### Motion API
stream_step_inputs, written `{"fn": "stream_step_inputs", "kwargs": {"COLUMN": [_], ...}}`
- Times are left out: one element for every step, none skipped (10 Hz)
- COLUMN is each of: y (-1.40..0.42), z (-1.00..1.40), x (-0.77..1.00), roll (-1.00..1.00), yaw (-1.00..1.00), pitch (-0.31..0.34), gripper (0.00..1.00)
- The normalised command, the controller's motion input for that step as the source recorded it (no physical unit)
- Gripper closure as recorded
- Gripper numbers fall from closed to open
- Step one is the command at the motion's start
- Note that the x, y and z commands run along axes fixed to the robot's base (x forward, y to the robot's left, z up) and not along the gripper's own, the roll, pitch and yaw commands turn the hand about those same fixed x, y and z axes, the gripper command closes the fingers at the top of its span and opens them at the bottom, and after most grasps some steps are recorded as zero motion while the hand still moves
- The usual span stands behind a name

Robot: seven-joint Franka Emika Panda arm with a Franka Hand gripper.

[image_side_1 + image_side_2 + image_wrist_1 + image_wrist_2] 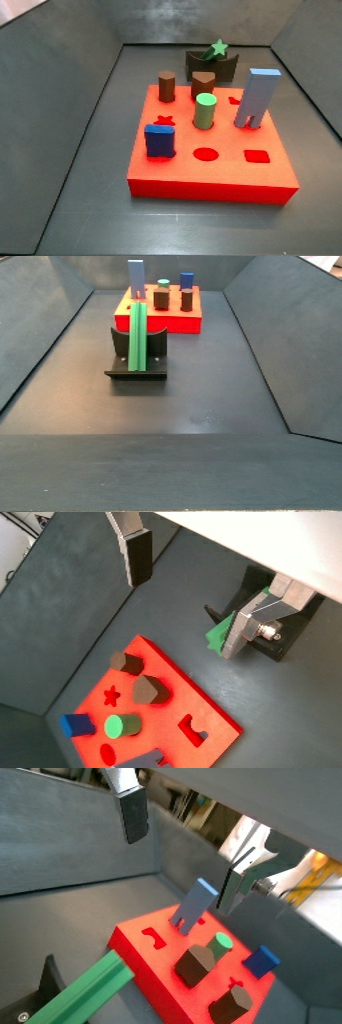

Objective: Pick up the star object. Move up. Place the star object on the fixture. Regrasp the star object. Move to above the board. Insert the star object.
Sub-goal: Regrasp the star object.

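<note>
You have the gripper [201, 582] high above the floor, seen only in both wrist views, with its jaws spread wide and nothing between them: one finger [132, 550] hangs at the upper left of the frame and another [261, 620] at the right, and the same pair shows again around the gripper [187, 838] as a finger [128, 806] at the upper left and one right of centre. Neither side view catches the arm at all. The star object [138, 336] is a long green bar with a star-shaped end, and you can see it leaning at a slant on the fixture [138, 366] in the middle of a side view; from a different side view only its green star top [218, 47] peeks over the dark fixture [211, 66] at the upper middle, behind the board. In a wrist view the green piece [219, 631] sits just beside the right finger, though lower down on the fixture [254, 602], and in a wrist view it runs as a green bar [91, 985] across the lower left. The red board [214, 145] lies in the centre of a side view, carrying a brown cylinder [167, 85], a brown heart-like block [203, 85], a green cylinder [206, 110], a tall light blue block [261, 98] and a dark blue block [160, 140]. A red star-shaped recess [112, 695] shows in the board [201, 702] in a wrist view, unfilled.
</note>
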Motion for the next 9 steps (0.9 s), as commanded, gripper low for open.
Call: {"fn": "stream_step_inputs", "kwargs": {"y": [-0.27, -0.09, -0.04, -0.04, -0.03, -0.03, -0.02, -0.02, -0.02], "z": [0.06, 0.04, 0.02, 0.01, 0.02, 0.01, 0.01, 0.01, 0.01], "x": [-0.04, -0.04, -0.04, -0.03, -0.03, -0.03, -0.02, -0.01, -0.01], "roll": [1.00, 1.00, 1.00, 1.00, 1.00, 1.00, 1.00, 1.00, 1.00], "yaw": [0.02, 0.02, 0.02, 0.02, 0.02, 0.02, 0.03, 0.03, 0.03], "pitch": [0.011, 0.008, 0.004, 0.002, -0.005, -0.008, -0.013, -0.017, -0.020], "gripper": [0.00, 0.00, 0.00, 0.00, 0.00, 0.00, 0.00, 0.00, 0.00]}}
